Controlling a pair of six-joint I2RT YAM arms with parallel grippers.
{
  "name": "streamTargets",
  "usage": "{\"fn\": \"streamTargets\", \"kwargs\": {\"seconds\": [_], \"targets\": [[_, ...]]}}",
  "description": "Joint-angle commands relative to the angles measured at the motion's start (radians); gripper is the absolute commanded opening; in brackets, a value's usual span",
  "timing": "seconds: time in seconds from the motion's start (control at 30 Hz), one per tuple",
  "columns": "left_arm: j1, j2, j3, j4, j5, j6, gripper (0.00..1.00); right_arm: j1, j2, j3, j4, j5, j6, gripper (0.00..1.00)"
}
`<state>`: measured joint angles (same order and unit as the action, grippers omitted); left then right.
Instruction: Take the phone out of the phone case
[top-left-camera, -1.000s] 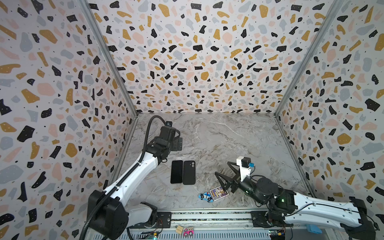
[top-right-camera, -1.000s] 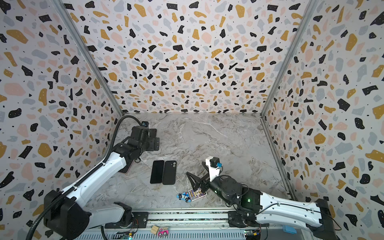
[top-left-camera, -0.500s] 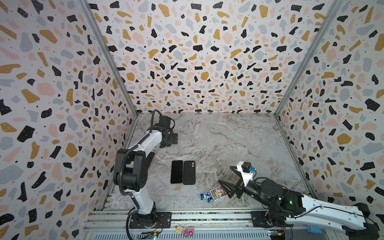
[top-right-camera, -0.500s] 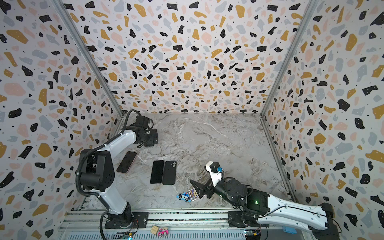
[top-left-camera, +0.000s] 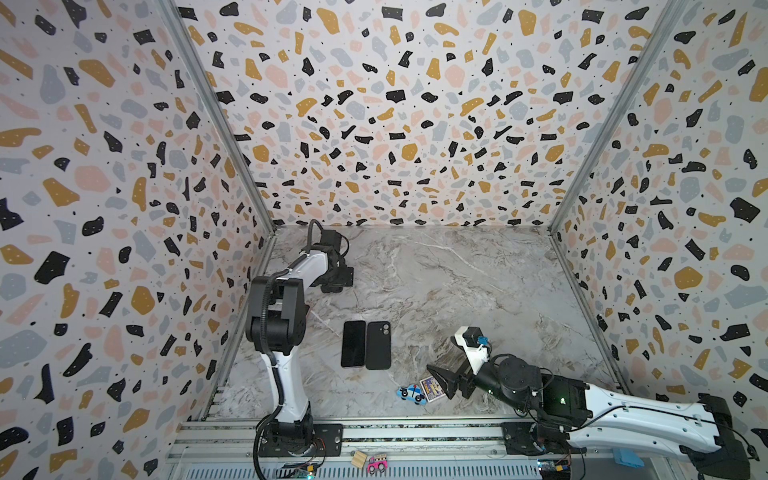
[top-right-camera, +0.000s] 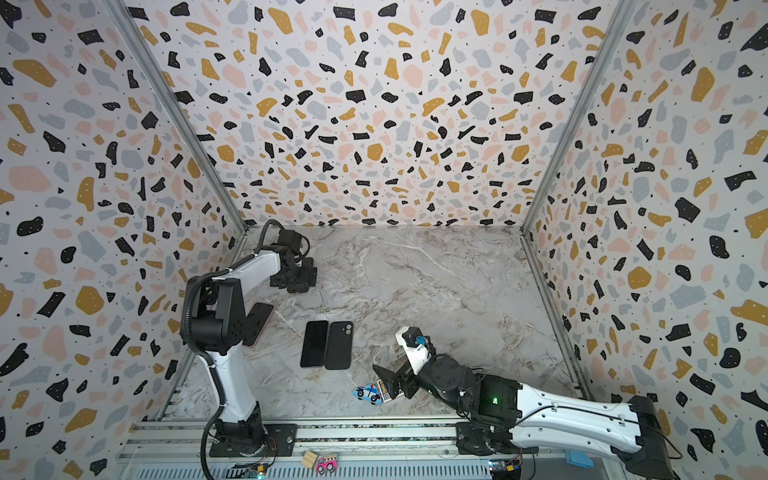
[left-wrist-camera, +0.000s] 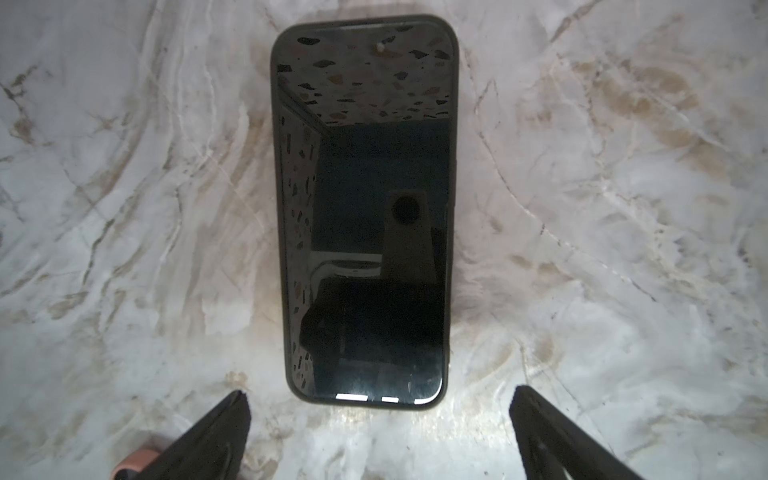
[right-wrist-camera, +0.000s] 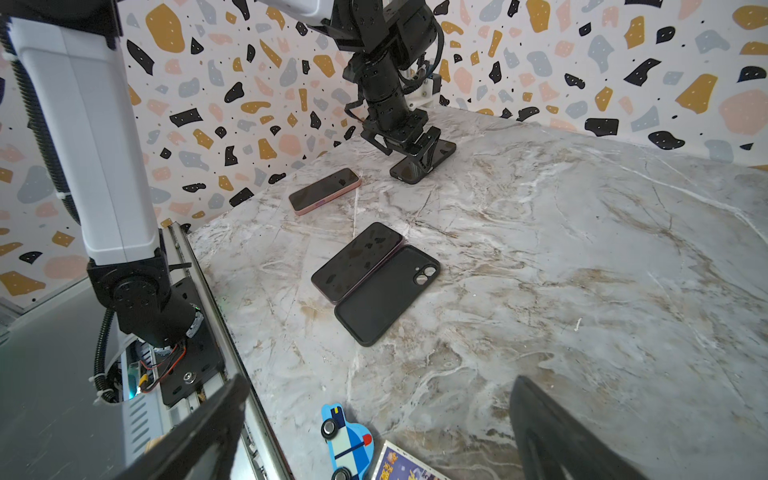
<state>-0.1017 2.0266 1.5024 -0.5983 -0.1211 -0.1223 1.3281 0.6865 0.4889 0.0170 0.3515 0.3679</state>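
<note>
At the back left a phone in a dark phone case (left-wrist-camera: 365, 208) lies screen up on the marble table (top-left-camera: 457, 291). My left gripper (left-wrist-camera: 379, 392) hangs low over one short end of it, open, its fingertips (left-wrist-camera: 237, 409) standing wider than the phone; in both top views this gripper (top-left-camera: 337, 279) (top-right-camera: 299, 279) covers the phone. Mid-table, a bare phone (top-left-camera: 353, 344) lies beside an empty black case (top-left-camera: 378, 345). My right gripper (top-left-camera: 446, 380) (right-wrist-camera: 379, 379) is open near the front edge, holding nothing.
A pink-cased phone (top-right-camera: 257, 324) (right-wrist-camera: 324, 190) lies by the left wall, partly behind the left arm. A blue toy police car (top-left-camera: 412, 394) and a small card (top-left-camera: 432, 388) lie under the right gripper. Patterned walls close three sides; a metal rail (top-left-camera: 415, 434) runs along the front.
The left arm has folded upright, elbow raised, while its gripper stayed over the back-left phone. The right gripper has sunk lower and drawn back towards the front rail. Both stayed open.
</note>
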Motion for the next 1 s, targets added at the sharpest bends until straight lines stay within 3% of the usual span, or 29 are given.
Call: {"fn": "streamTargets", "kwargs": {"seconds": [0.0,0.97], "targets": [[0.008,0.032,0.051,-0.018,0.017,-0.009,1.00,0.005,-0.004,0.022,0.031,0.010,-0.005,1.00],[0.020,0.225,0.279,-0.069,-0.035,-0.053,0.98,0.005,-0.062,-0.036,0.062,0.061,0.016,0.99]]}}
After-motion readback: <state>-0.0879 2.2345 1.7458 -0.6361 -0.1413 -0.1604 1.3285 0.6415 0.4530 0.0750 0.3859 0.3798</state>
